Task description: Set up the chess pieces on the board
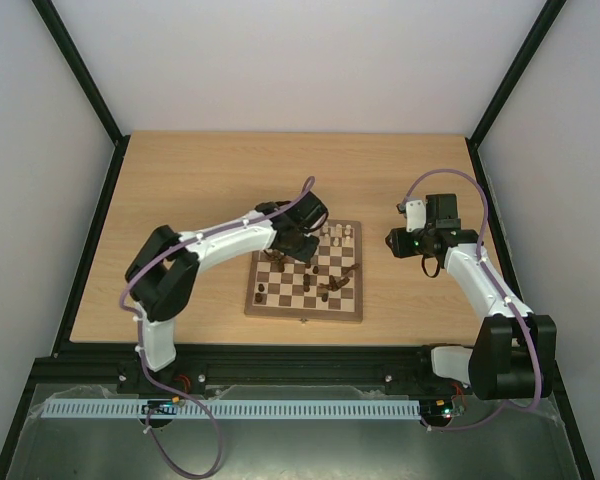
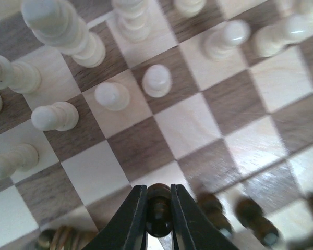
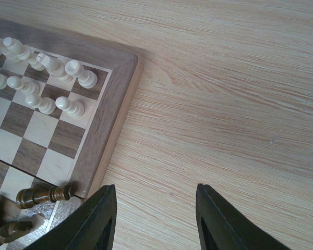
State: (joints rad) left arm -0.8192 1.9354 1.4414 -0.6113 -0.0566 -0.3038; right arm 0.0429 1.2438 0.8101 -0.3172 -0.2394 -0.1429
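The checkered board (image 1: 280,305) lies mid-table. Cream pieces (image 1: 337,234) stand along its far edge; dark pieces (image 1: 332,285) lie scattered over the near squares. My left gripper (image 1: 293,243) hovers over the board's far middle and is shut on a dark brown piece (image 2: 159,208), held just above the squares, with cream pieces (image 2: 156,80) ahead of it. My right gripper (image 1: 395,241) is open and empty over bare table right of the board; left of its fingers (image 3: 96,219) is the board's corner (image 3: 117,99), where a dark piece (image 3: 41,196) lies tipped over.
Black frame rails and white walls bound the table (image 1: 180,180). The right arm's base (image 1: 500,360) stands at the near right, the left arm's elbow (image 1: 165,270) at the near left of the board.
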